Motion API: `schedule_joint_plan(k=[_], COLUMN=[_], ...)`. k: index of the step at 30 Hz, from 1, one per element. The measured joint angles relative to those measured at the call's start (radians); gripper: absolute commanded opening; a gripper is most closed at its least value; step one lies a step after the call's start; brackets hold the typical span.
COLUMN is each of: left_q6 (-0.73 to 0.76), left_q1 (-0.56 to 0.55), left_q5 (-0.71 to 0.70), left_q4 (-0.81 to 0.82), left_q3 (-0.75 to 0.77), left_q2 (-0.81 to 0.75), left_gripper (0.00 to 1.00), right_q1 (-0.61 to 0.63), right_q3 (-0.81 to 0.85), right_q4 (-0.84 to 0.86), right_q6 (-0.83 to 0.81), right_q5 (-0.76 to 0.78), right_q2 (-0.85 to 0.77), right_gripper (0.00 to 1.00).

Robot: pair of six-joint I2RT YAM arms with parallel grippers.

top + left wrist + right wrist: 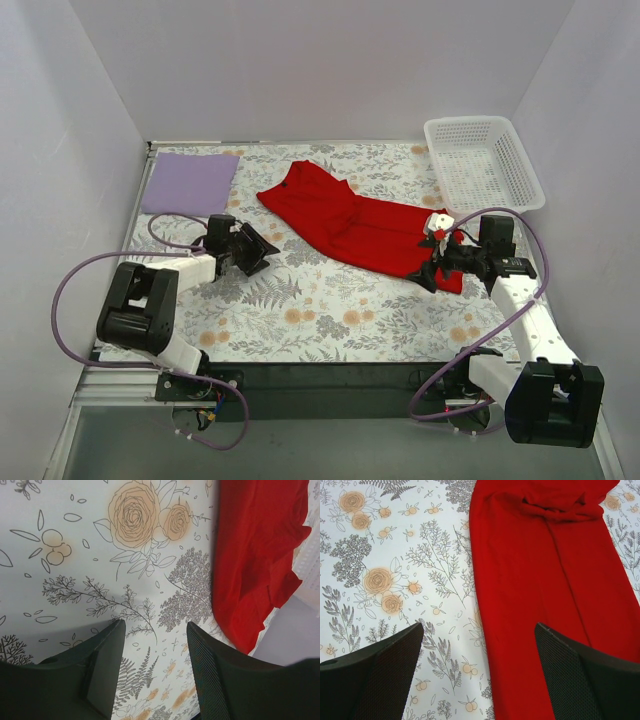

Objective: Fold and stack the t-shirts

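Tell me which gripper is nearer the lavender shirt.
Left. The left gripper is over bare table, just near-side and right of the lavender shirt; the right gripper is across the table, over the red shirt's right end.

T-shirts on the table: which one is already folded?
The lavender t-shirt, a neat flat rectangle in the far left corner. The red t-shirt lies long and creased in the middle.

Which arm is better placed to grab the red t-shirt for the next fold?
Right. The right gripper is open, straddling the long edge of the red t-shirt, one finger over cloth. The left gripper, half open, is over bare floral tablecloth beside the shirt.
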Motion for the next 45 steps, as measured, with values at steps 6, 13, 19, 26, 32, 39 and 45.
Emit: schedule_joint_plan(k=[6, 13, 19, 26, 32, 39, 45], left_q6=[-0.037, -0.109, -0.169, -0.197, -0.172, -0.117, -0.050], left_q1=[-0.013, -0.037, -0.051, -0.054, -0.054, -0.050, -0.013], left_q5=[-0.043, -0.100, -0.123, -0.134, -0.131, -0.143, -0.137], left_q4=[-0.011, -0.047, -0.074, -0.128, -0.168, -0.187, -0.221], left_q3=[0.068, 0.212, 0.360, 0.519, 0.595, 0.606, 0.620], left_q2=[0.069, 0.193, 0.313, 0.429, 0.491, 0.491, 0.487], left_gripper=[0.49, 0.46, 0.41, 0.31, 0.02, 0.00, 0.00], right_q1=[-0.001, -0.007, -0.013, -0.014, -0.017, -0.021, -0.024], right_q3=[0.000, 0.000, 0.000, 0.000, 0.000, 0.000, 0.000], right_q4=[0.000, 0.000, 0.000, 0.000, 0.000, 0.000, 0.000], right_q6=[0.000, 0.000, 0.000, 0.000, 0.000, 0.000, -0.002], right_q5=[0.000, -0.001, -0.003, -0.003, -0.003, -0.003, -0.003], right_q2=[0.010, 0.011, 0.011, 0.011, 0.011, 0.011, 0.011], right_gripper=[0.98, 0.98, 0.98, 0.98, 0.98, 0.98, 0.98])
